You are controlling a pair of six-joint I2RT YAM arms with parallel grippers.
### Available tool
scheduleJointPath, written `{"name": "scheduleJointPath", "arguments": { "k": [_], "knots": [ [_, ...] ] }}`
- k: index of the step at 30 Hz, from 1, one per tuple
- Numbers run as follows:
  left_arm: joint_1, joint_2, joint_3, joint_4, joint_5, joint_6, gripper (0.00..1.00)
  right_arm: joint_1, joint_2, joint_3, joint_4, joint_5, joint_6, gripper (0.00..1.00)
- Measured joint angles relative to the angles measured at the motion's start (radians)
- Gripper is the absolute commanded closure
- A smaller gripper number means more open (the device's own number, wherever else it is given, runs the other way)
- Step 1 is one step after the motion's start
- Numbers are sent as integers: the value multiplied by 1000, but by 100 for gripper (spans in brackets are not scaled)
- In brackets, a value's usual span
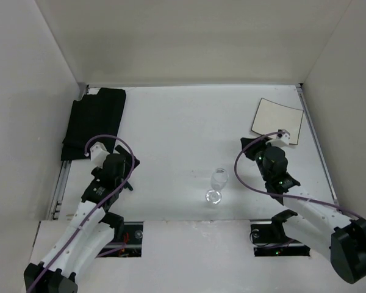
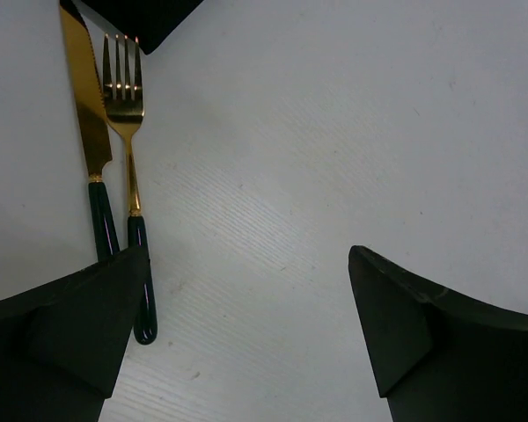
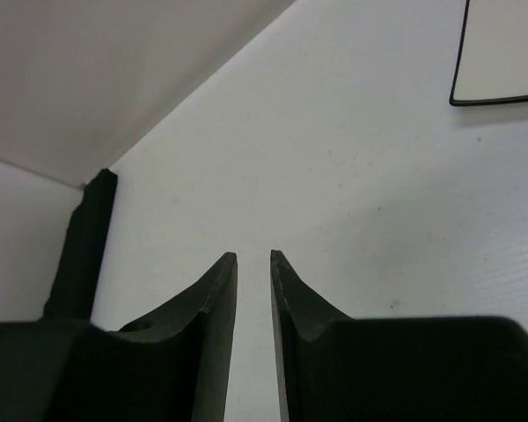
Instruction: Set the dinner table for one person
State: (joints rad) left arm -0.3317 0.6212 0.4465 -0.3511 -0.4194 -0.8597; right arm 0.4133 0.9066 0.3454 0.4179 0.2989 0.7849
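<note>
The white dinner table (image 1: 171,122) carries a clear wine glass (image 1: 218,183) near its front middle. A gold knife (image 2: 86,105) and a gold fork (image 2: 125,114), both with dark green handles, lie side by side on the table in the left wrist view. My left gripper (image 2: 248,255) is open wide and empty just to their right; its left finger (image 2: 79,325) covers the end of the knife's handle. In the top view it (image 1: 127,173) sits below the black mat (image 1: 94,122). My right gripper (image 3: 253,255) is slightly open and empty above bare table, left of the plate (image 3: 502,53).
The square white plate with a black rim (image 1: 278,121) lies at the back right. The mat's corner (image 2: 141,18) shows just beyond the fork's tines. Upright white walls enclose the table on three sides. A metal rail (image 1: 317,146) runs along the right edge.
</note>
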Motion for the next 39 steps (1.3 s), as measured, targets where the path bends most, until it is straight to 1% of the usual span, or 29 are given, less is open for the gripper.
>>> {"name": "scheduleJointPath", "arguments": {
  "k": [3,8,13,14,15,16,17,18,19,20,21,25,27,28,34,39],
  "knots": [
    [-8,-1,14,-13,-23,2,0,0,39,2,-11,-4,-2,64],
    [22,43,37,-14,-68,6,0,0,42,2,-21,-8,-3,64],
    [100,160,60,28,-96,18,0,1,46,11,-21,-30,-8,87],
    [117,182,60,46,-96,20,5,1,51,16,-21,-37,-9,91],
    [134,199,60,65,-95,22,21,3,59,21,-21,-45,-9,92],
    [152,213,60,91,-92,23,50,4,68,27,-22,-51,-9,92],
    [173,224,60,121,-87,23,72,6,76,32,-22,-59,-9,92],
    [194,232,60,146,-80,27,82,7,83,35,-21,-68,-10,91],
    [222,245,60,172,-75,31,84,7,89,39,-22,-75,-11,90],
    [249,262,61,196,-74,32,85,7,95,41,-22,-82,-11,89],
    [273,283,64,210,-71,32,82,7,100,42,-22,-87,-11,88],
    [376,426,106,264,-51,25,54,10,125,49,-22,-99,-14,83],
    [433,487,122,305,-27,11,43,12,137,52,-22,-108,-18,81],
    [460,510,126,324,-17,3,40,13,143,53,-22,-113,-19,80],
    [612,661,152,437,36,-56,40,19,173,65,-22,-132,-23,79],
    [689,780,220,462,38,-59,39,27,198,73,-21,-150,-26,78]
  ]
}}
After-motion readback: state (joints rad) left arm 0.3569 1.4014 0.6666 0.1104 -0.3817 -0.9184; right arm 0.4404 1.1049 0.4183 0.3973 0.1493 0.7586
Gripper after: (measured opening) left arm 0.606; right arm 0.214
